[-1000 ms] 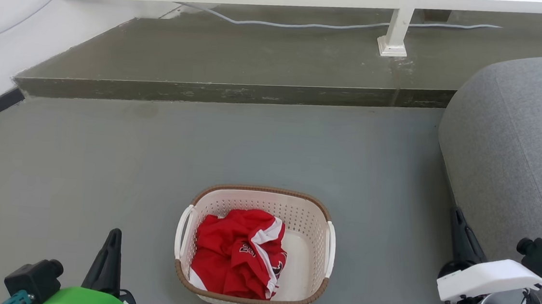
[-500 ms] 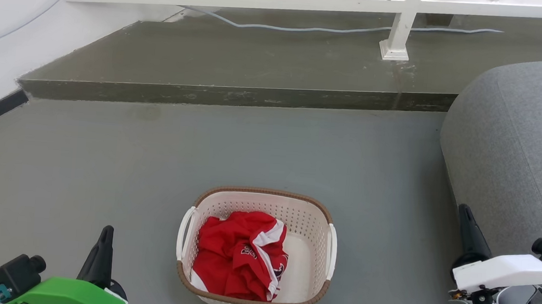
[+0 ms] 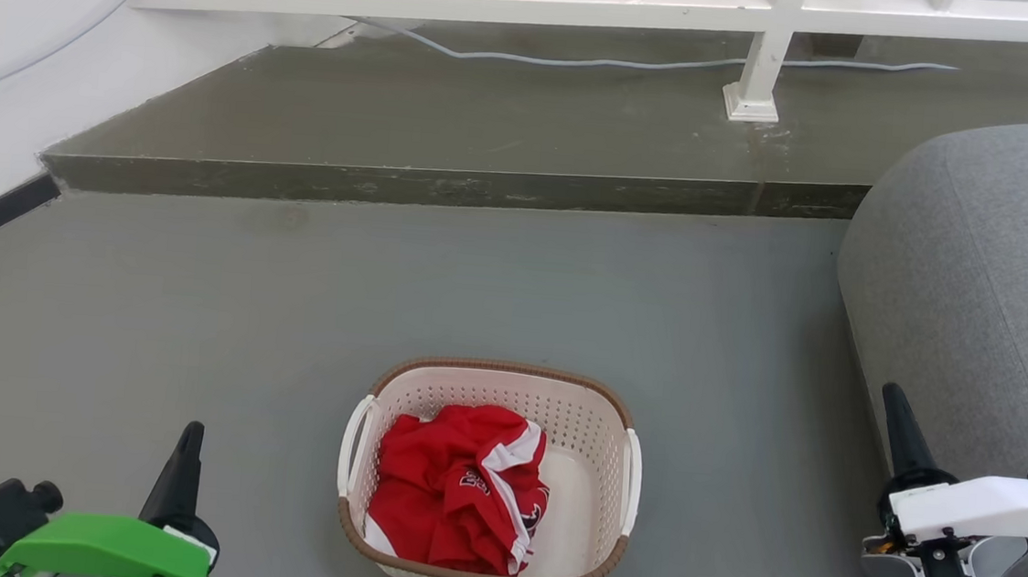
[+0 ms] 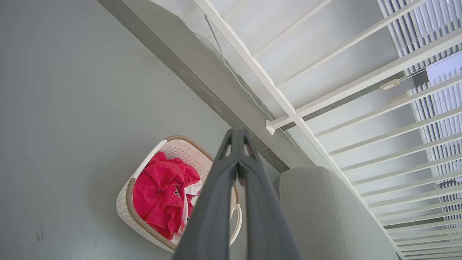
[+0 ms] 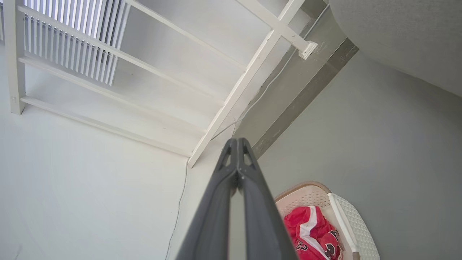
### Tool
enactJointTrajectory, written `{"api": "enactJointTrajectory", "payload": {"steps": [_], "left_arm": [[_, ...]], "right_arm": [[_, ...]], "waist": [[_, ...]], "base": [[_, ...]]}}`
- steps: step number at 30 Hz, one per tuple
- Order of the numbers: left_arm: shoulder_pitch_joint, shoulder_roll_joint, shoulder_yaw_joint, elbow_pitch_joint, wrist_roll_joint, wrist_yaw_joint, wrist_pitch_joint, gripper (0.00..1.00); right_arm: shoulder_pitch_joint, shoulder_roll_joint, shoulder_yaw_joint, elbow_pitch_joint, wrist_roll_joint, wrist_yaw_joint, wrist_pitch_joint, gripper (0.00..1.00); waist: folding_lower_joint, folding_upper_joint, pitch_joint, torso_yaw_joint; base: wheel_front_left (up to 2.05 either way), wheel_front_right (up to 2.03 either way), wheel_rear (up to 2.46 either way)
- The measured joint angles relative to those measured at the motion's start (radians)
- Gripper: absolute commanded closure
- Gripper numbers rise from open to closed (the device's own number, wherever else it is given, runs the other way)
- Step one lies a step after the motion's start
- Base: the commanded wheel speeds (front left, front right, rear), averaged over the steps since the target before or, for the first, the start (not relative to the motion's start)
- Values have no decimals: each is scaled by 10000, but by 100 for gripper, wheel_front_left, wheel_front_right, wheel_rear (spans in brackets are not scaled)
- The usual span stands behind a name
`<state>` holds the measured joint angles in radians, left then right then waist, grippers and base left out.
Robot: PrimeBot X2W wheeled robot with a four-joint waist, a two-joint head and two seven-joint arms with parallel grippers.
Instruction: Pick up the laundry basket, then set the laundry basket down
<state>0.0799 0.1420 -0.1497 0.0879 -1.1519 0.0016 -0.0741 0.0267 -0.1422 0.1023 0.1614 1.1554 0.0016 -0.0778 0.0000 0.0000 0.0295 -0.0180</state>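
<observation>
The left tool (image 3: 190,435) and right tool (image 3: 893,396), each with fingers pressed together and empty, flank the laundry basket (image 3: 598,403), well apart from it. It sits on the floor (image 3: 201,301), holding a red garment (image 3: 448,490).

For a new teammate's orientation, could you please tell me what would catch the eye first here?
The bright red garment lies crumpled in the cream laundry basket on the grey floor, low centre. The left gripper and right gripper, both shut, sit apart on either side.

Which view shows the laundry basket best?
Head view: whole laundry basket, both handles, unobstructed. Left wrist: left gripper covers part of it. Right wrist: cropped at the bottom edge.
</observation>
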Motion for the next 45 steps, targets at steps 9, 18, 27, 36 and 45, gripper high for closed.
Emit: {"api": "enactJointTrajectory", "payload": {"steps": [9, 18, 27, 36, 45], "left_arm": [[-221, -23, 226, 299, -1030, -194, 140, 100], [-446, -50, 499, 627, -2215, -418, 389, 100], [-655, -159, 731, 959, -3405, -694, 575, 100], [-861, -236, 949, 1279, -4606, -915, 794, 100], [-1111, -276, 1152, 1544, -5400, -1083, 911, 100]], "right_arm": [[-125, 104, -276, 174, 997, 242, 192, 100], [-239, 159, -581, 380, 2151, 439, 441, 100], [-436, 226, -888, 564, 3312, 688, 675, 100], [-574, 334, -1193, 779, 4470, 909, 938, 100], [-662, 412, -1384, 924, 5189, 1072, 1066, 100]], "waist": [[0, 0, -50, 35], [0, 0, -107, 74], [0, 0, -163, 114], [0, 0, -218, 153], [0, 0, -254, 178]], "base": [[0, 0, 0], [0, 0, 0], [0, 0, 0], [0, 0, 0], [0, 0, 0]]}}
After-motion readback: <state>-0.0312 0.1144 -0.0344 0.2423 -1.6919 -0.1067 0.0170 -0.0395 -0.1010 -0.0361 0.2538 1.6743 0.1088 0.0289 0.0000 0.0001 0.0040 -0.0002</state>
